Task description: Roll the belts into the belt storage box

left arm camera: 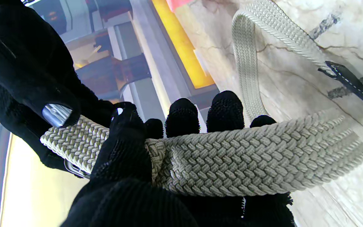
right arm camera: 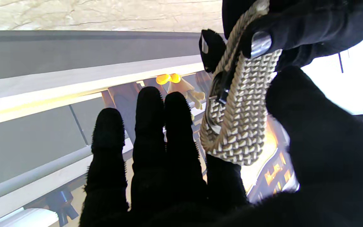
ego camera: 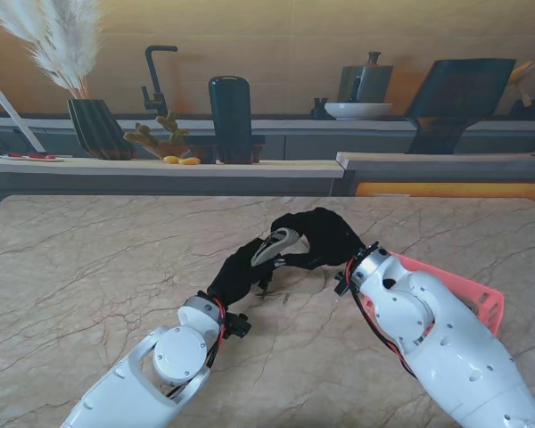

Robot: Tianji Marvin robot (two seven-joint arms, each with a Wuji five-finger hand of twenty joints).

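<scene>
I see the belt (left arm camera: 232, 164), a pale beige braided webbing strap, held up off the table between my two hands near the middle of the marble table (ego camera: 89, 267). My left hand (ego camera: 236, 272), in a black glove, is closed on the belt: in the left wrist view the thumb presses the webbing down against the four fingers (left arm camera: 225, 110) behind it. From there the rest of the strap trails in a loop onto the marble, ending in a dark leather tip (left arm camera: 351, 83) that lies flat on the stone. My right hand (ego camera: 325, 236) meets the left one and pinches the folded end of the same belt between thumb and forefinger, while its other three fingers (right arm camera: 150, 126) stand straight and free. A bit of metal shows inside that fold; I cannot tell whether it is the buckle. Just beside my right forearm, toward the table's right edge, sits the belt storage box (ego camera: 468, 294), a pink slotted plastic basket, partly hidden by the arm. The table is beige marble with grey veins. Beyond its far edge runs a grey shelf with a dark ribbed vase (ego camera: 96, 127) of pampas grass, a black faucet (ego camera: 156, 80), a tall dark canister (ego camera: 230, 116) and a white bowl (ego camera: 358, 110). I can read no writing anywhere.
</scene>
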